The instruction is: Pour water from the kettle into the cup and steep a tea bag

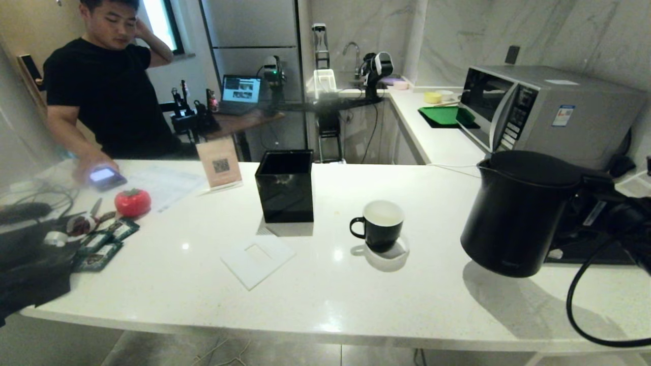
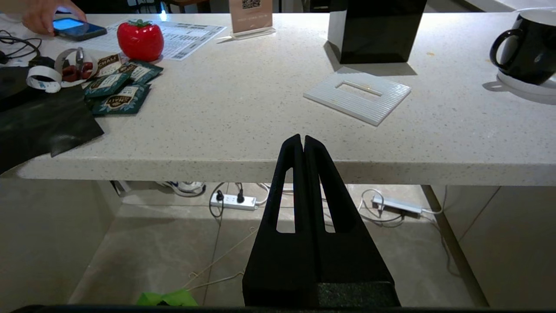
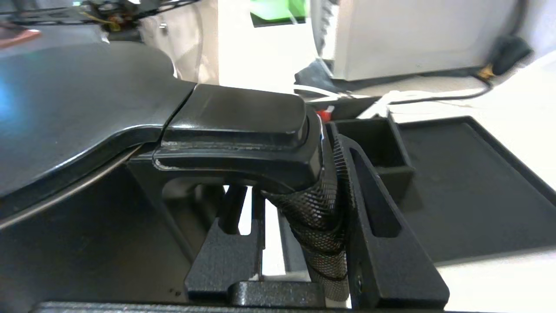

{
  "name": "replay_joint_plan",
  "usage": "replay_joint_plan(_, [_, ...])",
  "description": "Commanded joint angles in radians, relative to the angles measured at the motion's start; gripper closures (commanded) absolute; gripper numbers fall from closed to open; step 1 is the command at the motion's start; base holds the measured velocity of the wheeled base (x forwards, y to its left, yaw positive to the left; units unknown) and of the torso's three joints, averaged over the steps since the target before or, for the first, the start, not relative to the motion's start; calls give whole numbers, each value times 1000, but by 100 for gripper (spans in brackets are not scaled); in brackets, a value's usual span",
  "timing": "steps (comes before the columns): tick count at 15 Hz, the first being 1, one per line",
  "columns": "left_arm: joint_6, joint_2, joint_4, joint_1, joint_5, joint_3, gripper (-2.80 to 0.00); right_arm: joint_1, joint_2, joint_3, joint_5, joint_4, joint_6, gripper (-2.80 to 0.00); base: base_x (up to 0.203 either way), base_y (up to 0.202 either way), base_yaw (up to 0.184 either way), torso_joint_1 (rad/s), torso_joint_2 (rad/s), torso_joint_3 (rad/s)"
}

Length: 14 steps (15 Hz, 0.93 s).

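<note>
White counter (image 1: 325, 305) bears cup (image 1: 381, 226), black box (image 1: 285, 185), sachets (image 1: 101, 244).

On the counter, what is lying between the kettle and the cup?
Nothing: in the head view, only bare white counter lies between the kettle, held by the right gripper, and the cup.

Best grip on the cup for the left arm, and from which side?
Take the cup by its loop handle, coming from the robot's left. The handle sticks out toward that side, clear of the black box, and the cup stands upright on a white coaster. The shut left gripper would likely have to open first.
</note>
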Motion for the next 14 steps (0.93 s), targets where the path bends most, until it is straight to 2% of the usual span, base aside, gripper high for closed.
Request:
replay_joint_plan(1, [1,0,0,0,0,0,0,3,13,-22,-1,-8,-1,0,0,0,0,0,0,0])
replay_joint_plan(4, [-1,0,0,0,0,0,0,10,23,-57,-1,16,-7,0,0,0,0,0,0,0])
replay_joint_plan(7, [-1,0,0,0,0,0,0,59,39,-87,-5,31,-15,0,0,0,0,0,0,0])
replay_joint_plan(9, [-1,0,0,0,0,0,0,66,60,-116,-3,28,-50,0,0,0,0,0,0,0])
replay_joint_plan(14, [-1,0,0,0,0,0,0,115,116,-196,-5,33,-64,0,0,0,0,0,0,0])
